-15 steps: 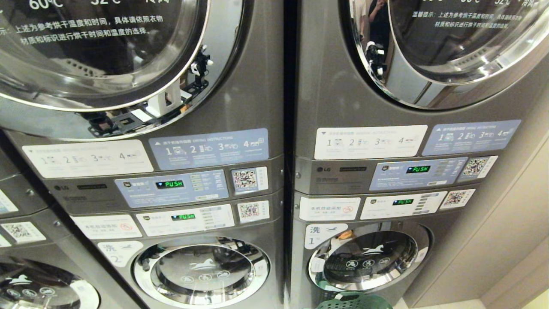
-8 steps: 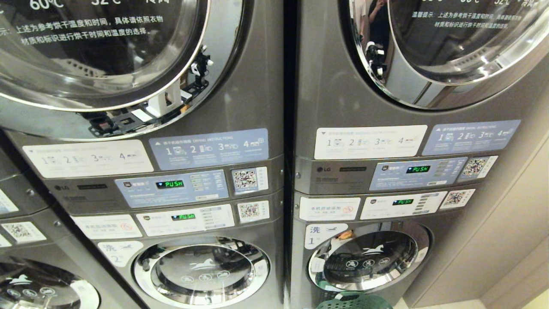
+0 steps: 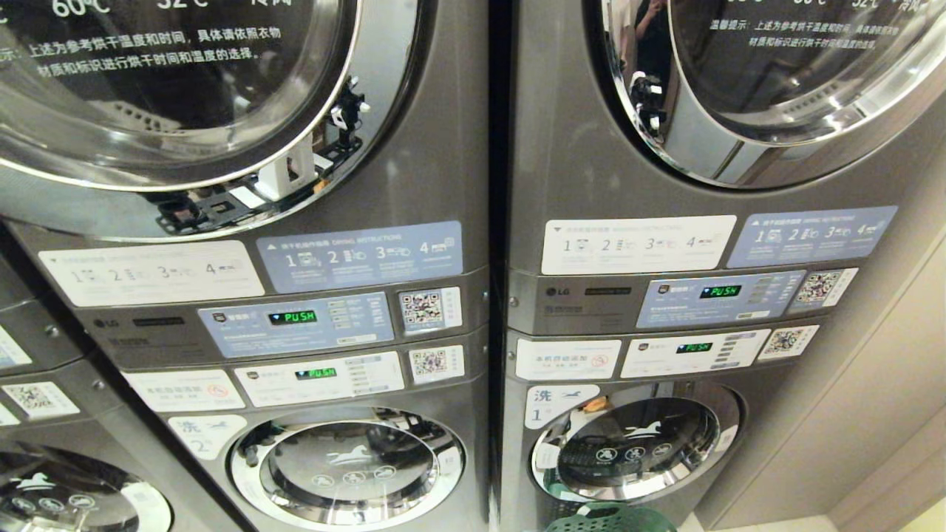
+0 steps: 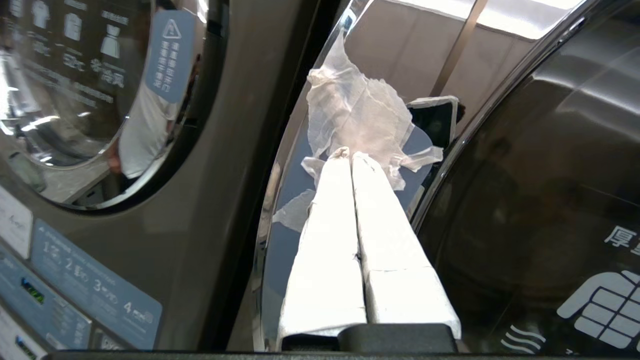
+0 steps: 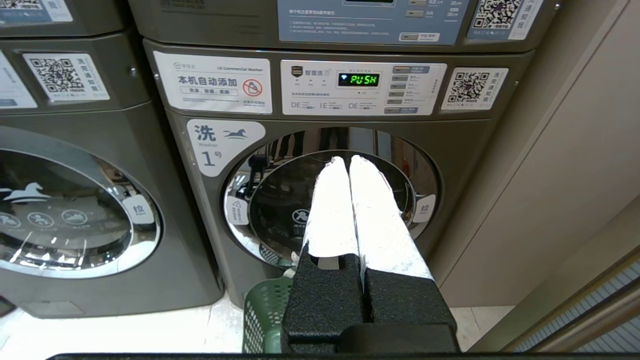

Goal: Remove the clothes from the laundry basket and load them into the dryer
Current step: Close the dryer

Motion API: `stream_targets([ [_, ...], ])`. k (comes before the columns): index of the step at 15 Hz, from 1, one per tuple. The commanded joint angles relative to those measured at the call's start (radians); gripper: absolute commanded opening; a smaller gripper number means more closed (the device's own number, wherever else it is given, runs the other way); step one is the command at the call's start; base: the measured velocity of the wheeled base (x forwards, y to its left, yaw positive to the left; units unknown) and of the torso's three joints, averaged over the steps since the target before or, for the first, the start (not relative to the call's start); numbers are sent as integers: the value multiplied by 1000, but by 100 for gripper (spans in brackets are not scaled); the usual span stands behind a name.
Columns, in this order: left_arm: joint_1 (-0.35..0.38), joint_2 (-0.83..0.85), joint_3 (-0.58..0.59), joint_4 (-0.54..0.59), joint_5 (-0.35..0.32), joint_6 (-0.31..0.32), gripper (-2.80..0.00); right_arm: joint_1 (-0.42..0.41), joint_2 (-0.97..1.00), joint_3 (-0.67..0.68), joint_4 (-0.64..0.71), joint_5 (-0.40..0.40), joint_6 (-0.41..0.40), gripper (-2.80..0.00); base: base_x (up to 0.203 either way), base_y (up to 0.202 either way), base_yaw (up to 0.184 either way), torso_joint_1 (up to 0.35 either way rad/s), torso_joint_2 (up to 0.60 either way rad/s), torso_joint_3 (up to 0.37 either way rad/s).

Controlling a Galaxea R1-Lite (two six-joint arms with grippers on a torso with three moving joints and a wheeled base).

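Note:
Two grey stacks stand before me, each a dryer above a washer. The right dryer has its round door closed. My left gripper is shut and empty, with its white-taped tips right at the left dryer door's chrome rim, beside the dark glass. A pale crumpled shape shows on the rim just past the tips. The green laundry basket sits on the floor under the right washer's door. My right gripper hangs shut and empty above the basket. The clothes are hidden.
The left dryer and the washer below it are closed too. Control panels reading PUSH sit between dryers and washers. A beige wall stands close on the right, with pale floor tiles in front of the washers.
The arm's reflection in the left dryer's chrome rim has shifted slightly. Machines and basket stand as before.

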Motion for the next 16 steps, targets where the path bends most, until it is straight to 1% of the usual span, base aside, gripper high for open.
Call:
stream_targets([
  [1,15,44,-19,-2,-38,-4,-280,0,0,2,-1,1,0,-280,0,0,0,0,0,0],
  [4,39,97,-66,0,-121,-21,-280,0,2,2,0,1,0,-280,0,0,0,0,0,0],
  [6,59,127,-81,0,-202,-36,-280,0,0,2,0,1,0,-280,0,0,0,0,0,0],
  [8,94,164,-108,-1,-238,-48,-280,0,0,2,0,1,0,-280,0,0,0,0,0,0],
  [11,123,249,-211,-2,-290,-51,-280,0,0,2,0,1,-1,-280,0,0,0,0,0,0],
  [13,130,303,-284,-2,-354,-52,-280,0,0,2,-1,1,0,-280,0,0,0,0,0,0],
  [16,134,365,-361,-1,-451,-81,-280,0,0,2,-1,1,0,-280,0,0,0,0,0,0],
])
